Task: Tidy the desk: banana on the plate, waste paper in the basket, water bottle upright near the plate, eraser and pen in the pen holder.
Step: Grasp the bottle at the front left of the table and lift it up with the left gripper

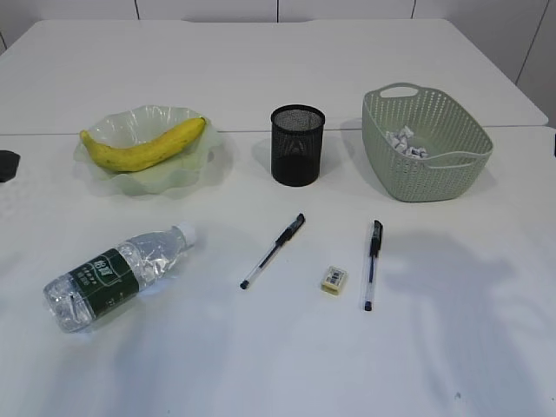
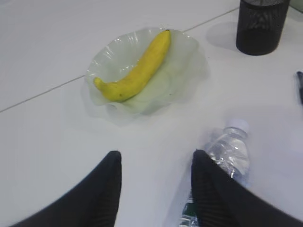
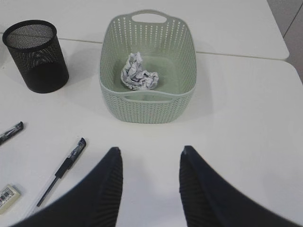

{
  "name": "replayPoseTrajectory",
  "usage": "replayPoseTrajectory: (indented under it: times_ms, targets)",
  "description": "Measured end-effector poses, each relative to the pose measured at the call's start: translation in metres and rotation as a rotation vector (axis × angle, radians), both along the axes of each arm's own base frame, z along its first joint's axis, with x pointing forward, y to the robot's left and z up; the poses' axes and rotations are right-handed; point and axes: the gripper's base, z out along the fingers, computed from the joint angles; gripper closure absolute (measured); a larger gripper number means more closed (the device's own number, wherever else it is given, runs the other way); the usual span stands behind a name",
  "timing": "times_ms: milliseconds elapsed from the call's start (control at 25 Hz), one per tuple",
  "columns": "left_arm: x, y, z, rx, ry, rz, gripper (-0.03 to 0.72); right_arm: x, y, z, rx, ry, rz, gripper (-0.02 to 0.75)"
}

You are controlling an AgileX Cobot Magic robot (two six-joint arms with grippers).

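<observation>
- The water bottle [image 1: 119, 276] lies on its side at the lower left of the exterior view, long axis slanting, white cap toward the upper right and base toward the lower left.
- The banana [image 1: 144, 146] rests in the plate [image 1: 187, 174] at upper left, running left to right with its right tip higher.
- Two pens lie in the lower middle: the left pen [image 1: 273, 251] slants with its cap to the upper right, the right pen [image 1: 372, 263] runs nearly top to bottom; the eraser [image 1: 334, 280] sits between them.
- The pen holder [image 1: 297, 145] stands upright at centre; the basket [image 1: 426, 141] at upper right holds the waste paper [image 3: 138, 73].
- Bare table [image 1: 486, 330] fills the lower right.
- The left gripper [image 2: 156, 165] has its jaws apart and empty, above the table to the left of the bottle.
- The right gripper [image 3: 149, 163] has its jaws apart and empty, in front of the basket's near wall.
</observation>
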Motion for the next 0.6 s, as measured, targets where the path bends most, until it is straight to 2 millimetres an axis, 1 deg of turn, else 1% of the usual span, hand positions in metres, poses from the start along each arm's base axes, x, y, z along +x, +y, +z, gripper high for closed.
replayPoseTrajectory:
  times_ms: [160,280,400,600]
  targets:
    - [0.003,-0.012,-0.01,0.021,0.05,-0.052,0.347,0.0,0.0,0.0,0.0,0.0,0.0,0.436]
    - [0.005,-0.018,-0.018,0.043,0.088,-0.071,0.347,0.0,0.0,0.0,0.0,0.002,0.0,0.436]
    - [0.007,-0.019,-0.024,0.062,0.12,-0.073,0.347,0.0,0.0,0.0,0.0,0.006,0.0,0.436]
    - [0.005,-0.017,-0.027,0.077,0.165,-0.053,0.347,0.0,0.0,0.0,0.0,0.006,0.0,0.436]
